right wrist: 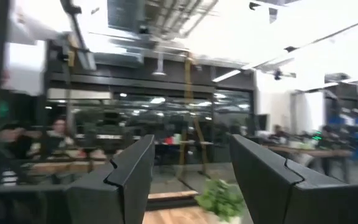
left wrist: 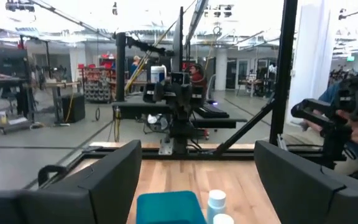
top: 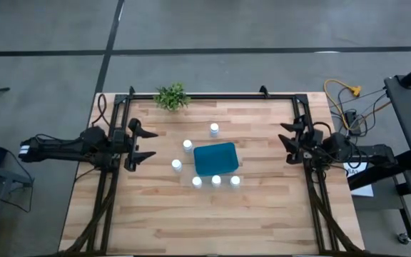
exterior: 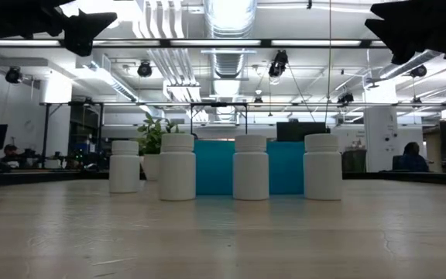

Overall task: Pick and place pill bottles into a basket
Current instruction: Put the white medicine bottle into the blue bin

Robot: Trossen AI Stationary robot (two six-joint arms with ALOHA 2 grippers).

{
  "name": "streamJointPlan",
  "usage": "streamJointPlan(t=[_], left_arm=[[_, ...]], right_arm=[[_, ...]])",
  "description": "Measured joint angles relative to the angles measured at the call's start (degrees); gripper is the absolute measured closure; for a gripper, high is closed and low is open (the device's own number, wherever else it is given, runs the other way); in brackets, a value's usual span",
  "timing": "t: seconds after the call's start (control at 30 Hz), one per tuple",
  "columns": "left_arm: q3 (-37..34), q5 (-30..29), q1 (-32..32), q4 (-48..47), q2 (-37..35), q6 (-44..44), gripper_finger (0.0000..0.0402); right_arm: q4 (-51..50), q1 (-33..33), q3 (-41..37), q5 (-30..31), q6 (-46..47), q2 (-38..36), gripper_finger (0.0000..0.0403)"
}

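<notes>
Pill bottles, six of them, ring the basket and none is inside it yet, so by my reckoning the task has not started. Going from biggest down: the wooden table [top: 212,214] carries everything, framed by the black rails my arms are mounted on. At its middle lies the teal basket [top: 215,158], open side up and empty as far as the high view shows, which makes it easy to drop into from above. A small green plant [top: 171,96] sits at the far edge, out of the working area.

My left gripper [top: 145,143] hovers above the table's left side, fingers spread wide with nothing between them, pointing toward the basket and the bottles just beside it. That reads to me as readiness for a first grab. My right gripper [top: 289,145] waits at the right side, jaws parted and empty too, well apart from any bottle.

The bottles stand upright, caps up, loosely around the basket: one beyond its far side [top: 214,129], two off its left edge [top: 188,145] and [top: 177,165], and three in a row along its near side [top: 197,181], [top: 216,180], [top: 235,180]. Whether any of them touches the basket wall I cannot tell. The two left ones are nearest my open left fingers.
</notes>
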Motion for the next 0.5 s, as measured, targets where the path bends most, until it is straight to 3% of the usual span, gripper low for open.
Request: streamJointPlan(t=[0.2, 0.5], left_arm=[[-0.09, -0.05, -0.01, -0.03, -0.02, -0.34, 0.0107], [-0.11, -0.70, -0.02, -0.01, -0.04, 1.62, 0.0107]], right_arm=[[-0.53, 0.00, 0.00, 2.15, 0.60, 1.59, 0.0181], [2.15, 0.00, 0.00, 2.87, 6.45, 7.89, 0.0071]])
